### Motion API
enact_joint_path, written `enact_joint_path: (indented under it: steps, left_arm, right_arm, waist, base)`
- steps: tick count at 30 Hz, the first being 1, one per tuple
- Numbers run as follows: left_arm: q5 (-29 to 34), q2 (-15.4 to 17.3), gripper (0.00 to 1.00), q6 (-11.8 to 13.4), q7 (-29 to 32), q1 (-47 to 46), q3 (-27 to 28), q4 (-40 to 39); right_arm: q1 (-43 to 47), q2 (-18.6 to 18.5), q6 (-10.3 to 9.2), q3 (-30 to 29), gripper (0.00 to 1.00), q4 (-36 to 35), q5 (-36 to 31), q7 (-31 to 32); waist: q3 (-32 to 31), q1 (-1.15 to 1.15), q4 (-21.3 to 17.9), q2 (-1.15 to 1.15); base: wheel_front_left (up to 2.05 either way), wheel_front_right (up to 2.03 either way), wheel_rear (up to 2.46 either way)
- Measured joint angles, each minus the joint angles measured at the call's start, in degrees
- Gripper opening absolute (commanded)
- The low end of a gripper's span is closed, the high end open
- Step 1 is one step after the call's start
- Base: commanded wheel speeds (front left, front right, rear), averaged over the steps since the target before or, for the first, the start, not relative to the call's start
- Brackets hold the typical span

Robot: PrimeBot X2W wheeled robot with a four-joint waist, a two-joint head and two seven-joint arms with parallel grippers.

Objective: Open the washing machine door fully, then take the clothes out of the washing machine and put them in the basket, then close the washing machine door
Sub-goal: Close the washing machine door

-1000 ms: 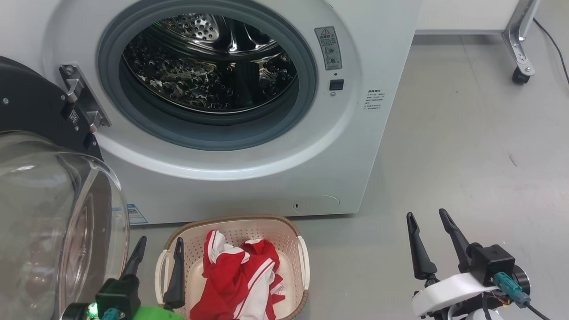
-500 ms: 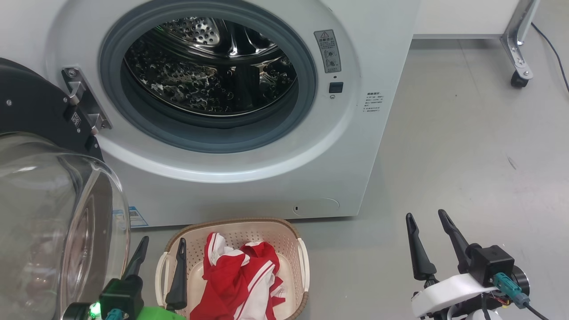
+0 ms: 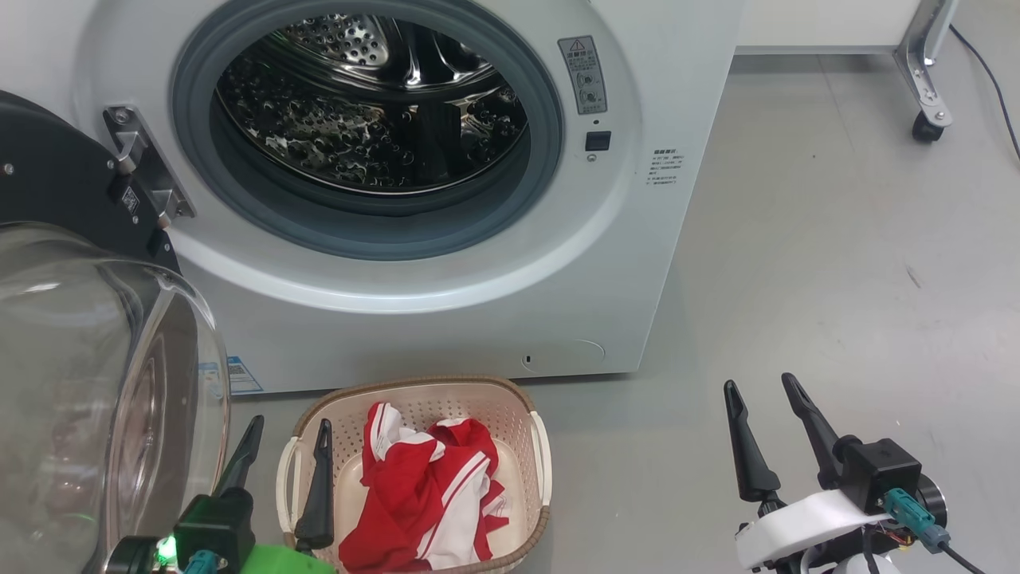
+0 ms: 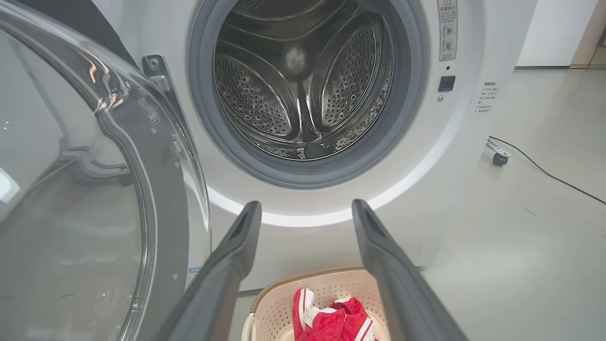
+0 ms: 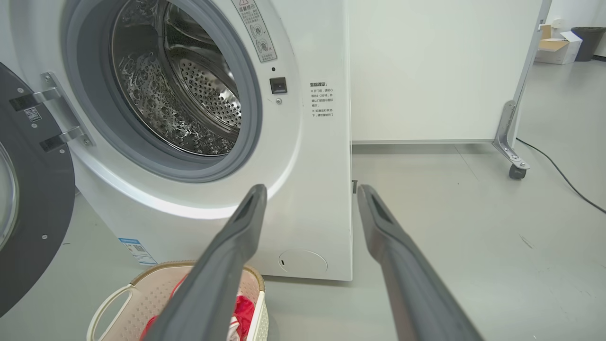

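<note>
Clothes (image 3: 422, 494), red with white stripes, lie heaped in the basket (image 3: 414, 387), which sits on the floor (image 3: 797, 279) just in front of the washer (image 3: 398, 319). The washer's door (image 3: 80, 383) stands swung out at its left side, and the steel drum (image 3: 366, 119) is in plain sight. The left gripper (image 3: 288, 426) hovers before the washer at the basket's left rim, jaws wide and holding nothing. The right gripper (image 3: 759, 384), off the washer's right front corner, is likewise spread and empty.
</note>
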Motion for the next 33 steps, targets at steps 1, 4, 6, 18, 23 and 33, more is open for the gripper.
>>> enact_joint_path:
  steps: [1, 4, 6, 18, 23, 33]
  left_arm:
    - [0.0, 0.0, 1.00, 0.0, 0.0, 0.0, 0.0, -0.1]
    - [0.0, 0.0, 1.00, 0.1, 0.0, 0.0, 0.0, -0.2]
    - [0.0, 0.0, 1.00, 0.1, 0.1, 0.0, 0.0, -0.3]
    - [0.4, 0.0, 1.00, 0.1, 0.5, 0.0, -0.1, -1.6]
    - [0.4, 0.0, 1.00, 0.1, 0.5, 0.0, -0.1, -1.9]
    - [0.4, 0.0, 1.00, 0.1, 0.5, 0.0, 0.0, -2.2]
  right_arm:
    - [0.0, 0.0, 0.00, 0.0, 1.00, 0.0, 0.0, 0.0]
    - [0.0, 0.0, 0.00, 0.0, 1.00, 0.0, 0.0, 0.0]
    - [0.0, 0.0, 0.00, 0.0, 1.00, 0.0, 0.0, 0.0]
    - [0.0, 0.0, 0.00, 0.0, 1.00, -0.2, 0.0, 0.0]
    - [0.0, 0.0, 0.00, 0.0, 1.00, -0.2, 0.0, 0.0]
    - [0.0, 0.0, -0.01, 0.0, 1.00, -0.2, 0.0, 0.0]
  waist:
    - [0.0, 0.00, 0.0, 0.00]
    - [0.1, 0.00, 0.0, 0.00]
    - [0.1, 0.00, 0.0, 0.00]
    - [0.4, 0.00, -0.3, 0.00]
    - [0.6, 0.00, -0.4, 0.00]
    - [0.7, 0.00, -0.5, 0.00]
  base:
    - [-0.78, 0.84, -0.07]
    - [-0.87, 0.92, -0.05]
    - [-0.97, 1.02, -0.05]
    - [-1.06, 1.08, -0.03]
    - [-0.73, 0.73, 0.00]
    - [-0.42, 0.42, 0.00]
